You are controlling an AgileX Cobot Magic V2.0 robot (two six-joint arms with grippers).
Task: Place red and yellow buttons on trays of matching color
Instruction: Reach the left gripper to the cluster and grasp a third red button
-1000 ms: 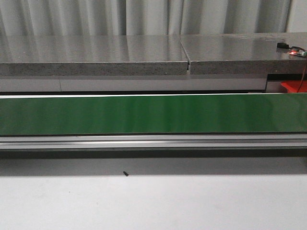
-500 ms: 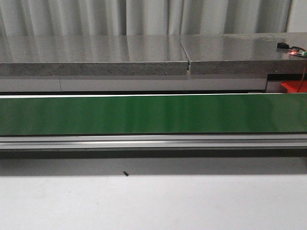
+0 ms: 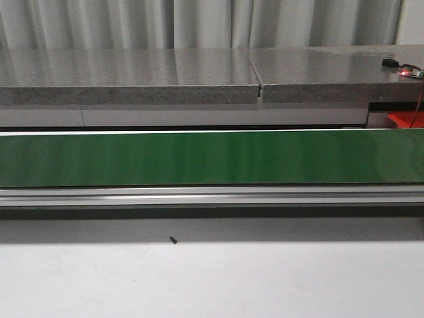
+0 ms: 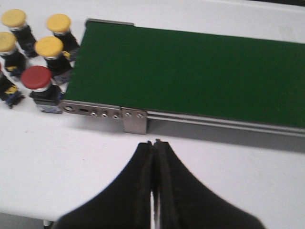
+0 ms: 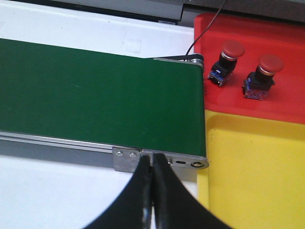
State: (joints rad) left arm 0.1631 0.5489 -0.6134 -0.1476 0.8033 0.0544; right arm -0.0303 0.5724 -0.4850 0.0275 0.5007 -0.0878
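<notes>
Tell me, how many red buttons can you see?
3 for sure: two side by side on the red tray, one among the yellow buttons beside the belt's end. More may be hidden.

Two red buttons stand on a red tray at upper right, beside a green conveyor belt; a yellow tray fills lower right; the right gripper sits closed.

Green conveyor belt, grey curtain
</notes>
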